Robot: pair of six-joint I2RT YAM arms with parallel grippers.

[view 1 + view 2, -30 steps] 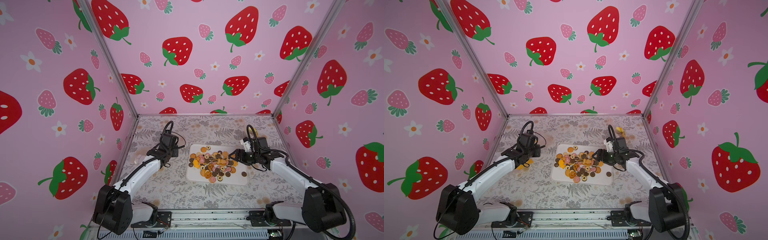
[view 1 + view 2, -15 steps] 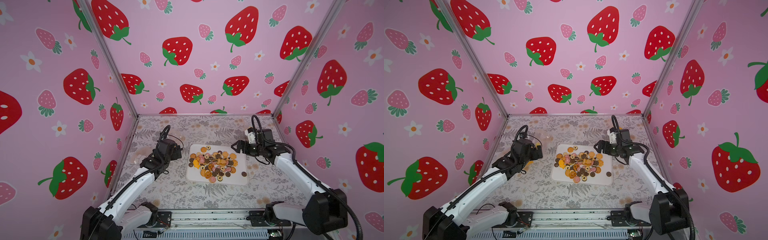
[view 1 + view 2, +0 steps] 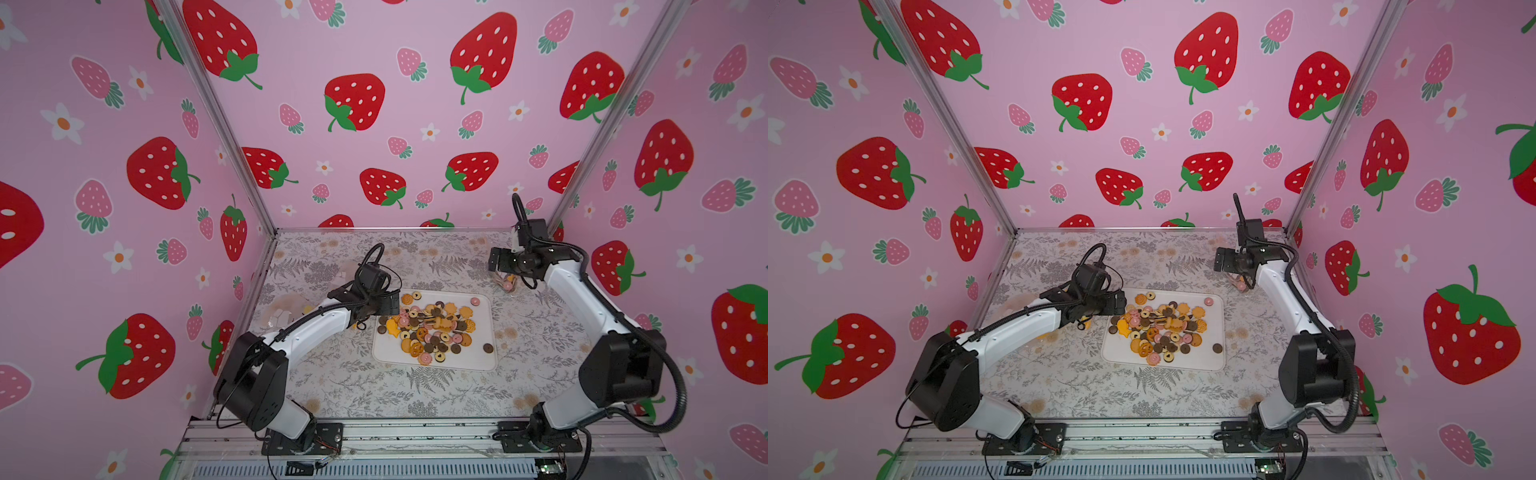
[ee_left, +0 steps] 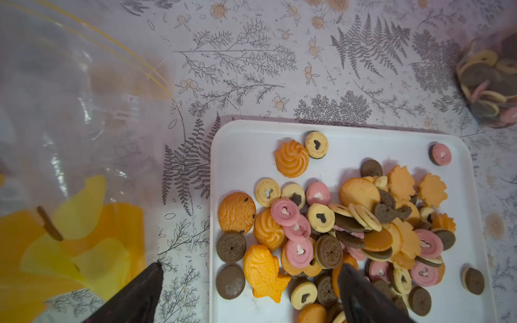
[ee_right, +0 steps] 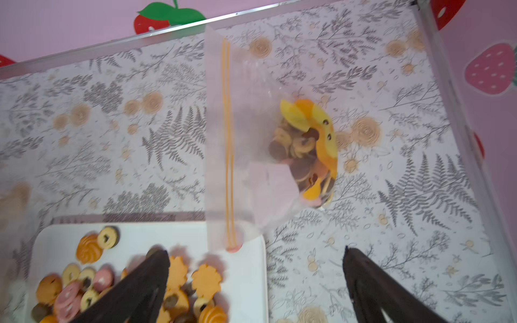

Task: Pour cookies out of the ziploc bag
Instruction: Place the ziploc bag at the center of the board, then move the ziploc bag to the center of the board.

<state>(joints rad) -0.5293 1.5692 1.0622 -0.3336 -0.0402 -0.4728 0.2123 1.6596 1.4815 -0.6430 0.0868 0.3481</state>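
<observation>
Floral tablecloth (image 3: 415,390) carries a white tray (image 3: 478,361) mid-frame, heaped with tan, orange, brown and pink cookies (image 3: 432,328). Left gripper (image 4: 249,267) hangs spread and empty at its left edge. Upper right in a top view, the ziploc bag (image 3: 510,284) lies loose beside the tray corner with a clump unpoured inside, right gripper (image 5: 256,251) gaping above it, so the pour looks unfinished
</observation>
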